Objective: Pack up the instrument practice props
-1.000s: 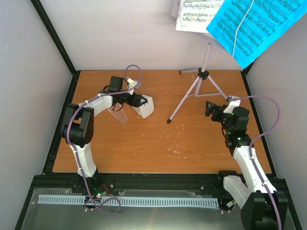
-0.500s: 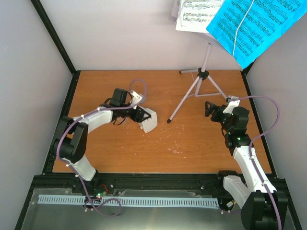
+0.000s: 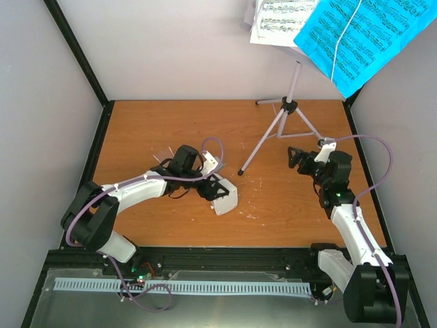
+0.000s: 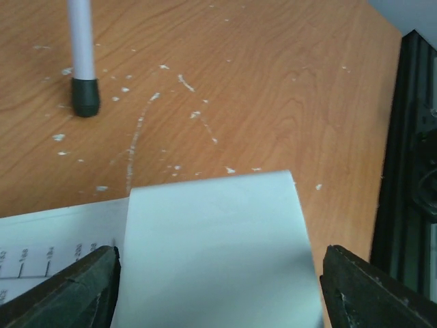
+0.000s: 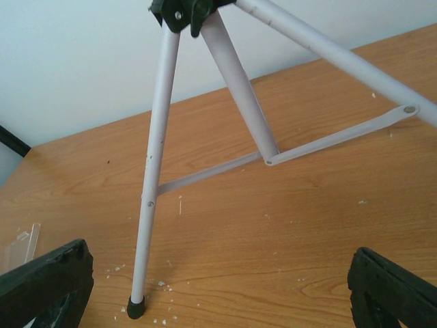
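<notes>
My left gripper (image 3: 217,191) is around the small white metronome (image 3: 225,198), low over the table's near middle. In the left wrist view the metronome's white body (image 4: 218,253) fills the gap between my fingers (image 4: 68,294). Its clear cover (image 3: 164,152) lies apart on the table at the left, detached. The lilac tripod music stand (image 3: 287,109) stands at the back right, with white pages (image 3: 280,20) and bright-blue pages (image 3: 362,37) on its tray. My right gripper (image 3: 295,158) is wide open and empty, facing the stand's legs (image 5: 153,205).
One stand foot (image 3: 242,171) rests just beyond the metronome and shows in the left wrist view (image 4: 85,102). The black frame rail (image 4: 410,171) runs along the table's near edge. White specks dot the wood. Walls close the back and sides.
My left gripper has carried the metronome toward the near right, away from the clear cover left on the table. My right gripper has shifted slightly left toward the stand.
</notes>
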`<act>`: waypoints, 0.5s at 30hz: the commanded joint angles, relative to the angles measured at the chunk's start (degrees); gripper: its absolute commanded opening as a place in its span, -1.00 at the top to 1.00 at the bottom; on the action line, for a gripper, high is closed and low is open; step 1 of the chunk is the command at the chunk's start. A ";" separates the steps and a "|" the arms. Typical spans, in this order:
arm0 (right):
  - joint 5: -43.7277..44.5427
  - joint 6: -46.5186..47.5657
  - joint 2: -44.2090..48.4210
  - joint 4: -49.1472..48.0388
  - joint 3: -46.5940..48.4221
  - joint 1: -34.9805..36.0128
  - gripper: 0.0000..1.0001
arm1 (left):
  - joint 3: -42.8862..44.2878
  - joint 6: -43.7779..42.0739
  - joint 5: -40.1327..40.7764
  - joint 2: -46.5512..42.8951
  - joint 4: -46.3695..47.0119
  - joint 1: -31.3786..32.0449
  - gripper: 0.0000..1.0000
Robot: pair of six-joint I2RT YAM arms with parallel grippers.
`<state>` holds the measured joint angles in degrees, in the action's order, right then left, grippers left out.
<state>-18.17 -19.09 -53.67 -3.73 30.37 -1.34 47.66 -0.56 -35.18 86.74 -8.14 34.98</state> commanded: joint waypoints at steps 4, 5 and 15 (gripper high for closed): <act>-5.42 -0.82 -3.37 0.72 2.94 -0.03 -1.00 | -1.26 3.92 -3.53 -6.17 6.72 1.21 -0.97; -6.37 -1.08 -3.70 0.98 3.29 0.00 -1.00 | -1.45 4.49 -3.38 -7.38 7.37 1.20 -0.99; -20.31 -7.00 -9.20 1.13 5.03 2.62 -0.73 | -2.88 22.17 13.45 -14.76 6.43 -2.46 -0.99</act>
<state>-31.00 -22.61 -60.60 -2.35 34.57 -1.02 45.41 12.12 -29.39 72.90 -1.04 34.68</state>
